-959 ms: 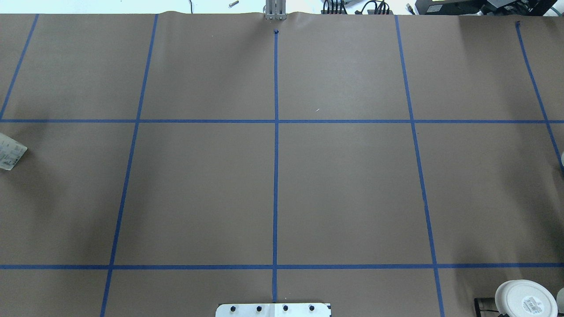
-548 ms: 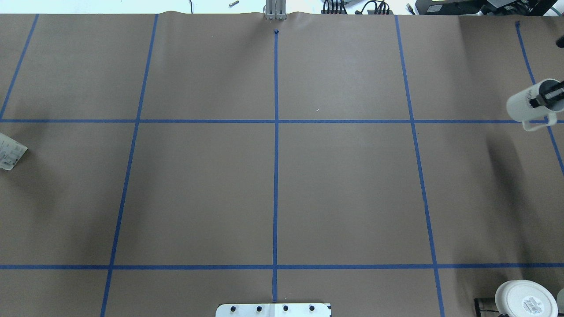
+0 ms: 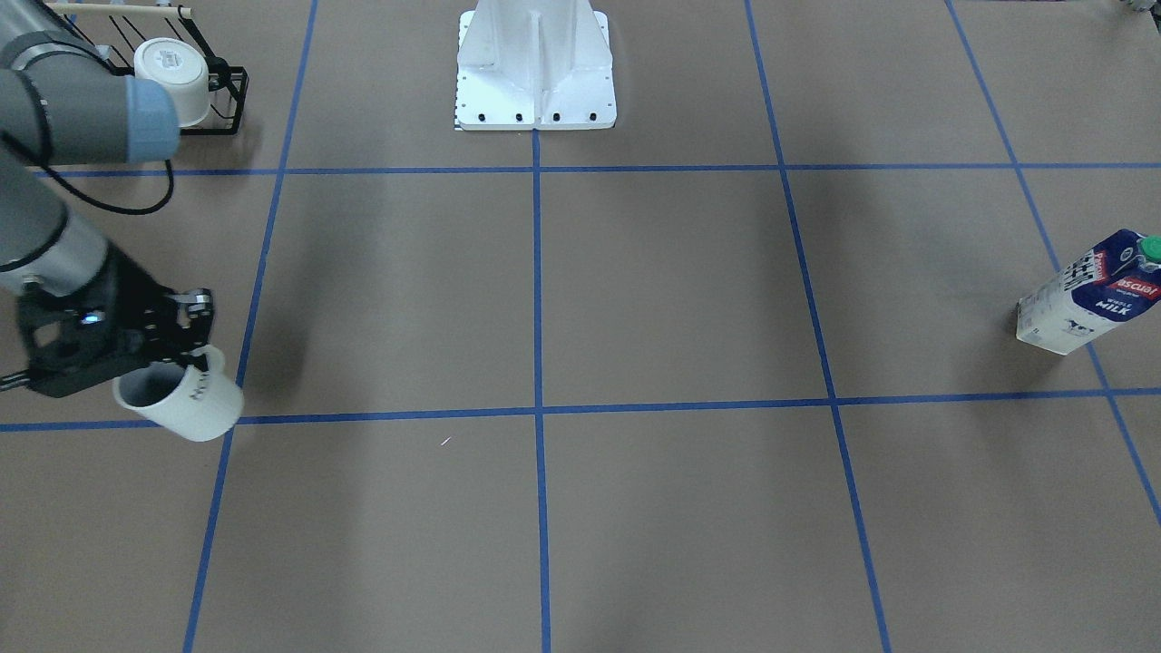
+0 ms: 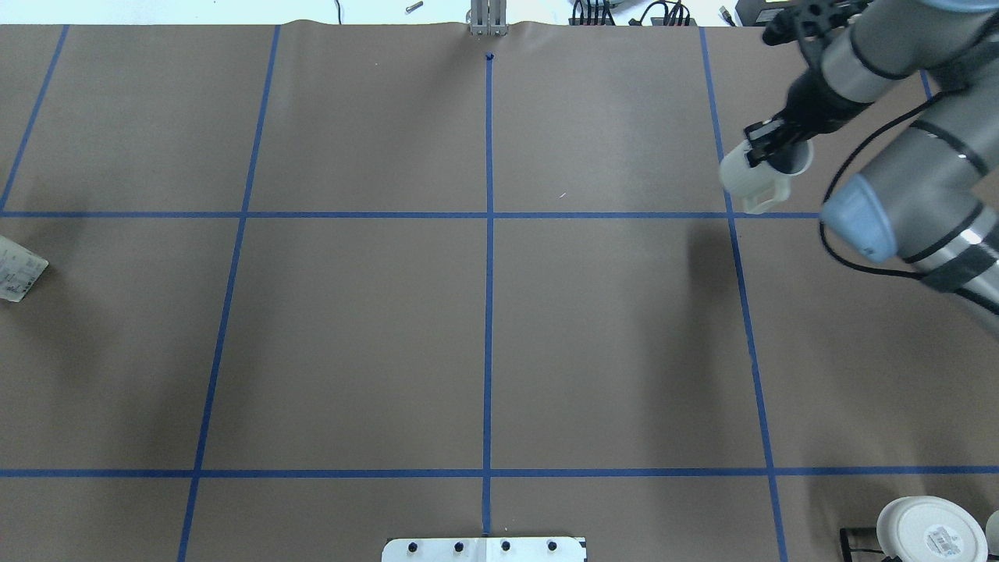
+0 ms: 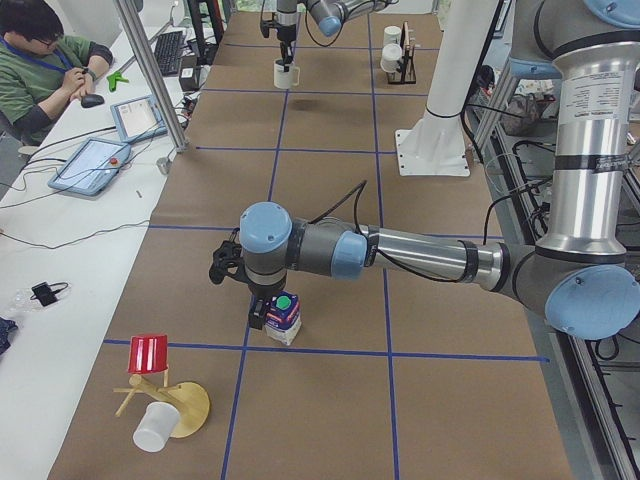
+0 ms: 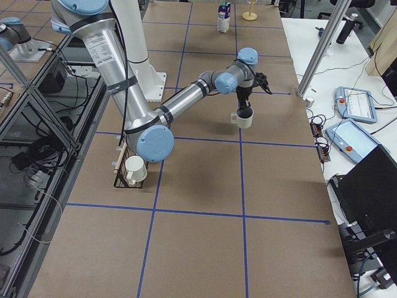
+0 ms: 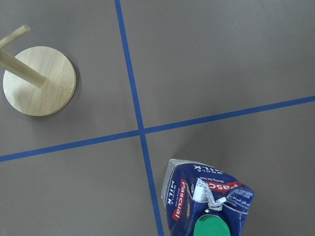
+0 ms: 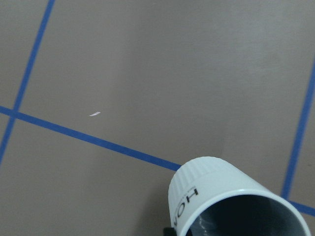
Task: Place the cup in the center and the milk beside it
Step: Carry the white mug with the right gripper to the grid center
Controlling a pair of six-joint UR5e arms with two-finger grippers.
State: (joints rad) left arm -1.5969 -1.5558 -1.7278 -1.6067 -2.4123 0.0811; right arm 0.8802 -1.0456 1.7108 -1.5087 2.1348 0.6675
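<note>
Cup [image 3: 186, 404] marked "HO…" clamped in right tool [image 3: 177, 355]; "Pascual WHOLE MILK" carton [image 3: 1088, 299] by left tool [image 5: 262, 315], not gripped.

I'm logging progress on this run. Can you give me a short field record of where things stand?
cup: held by the right gripper over the table's right side
milk: upright at the table's left end
left gripper: right next to the milk, open or shut unclear
center: neither cup nor milk there yet

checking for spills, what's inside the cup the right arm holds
Only bare grey inner wall shows in the cup; the right end effector hides part, and the floor is unseen.
</note>
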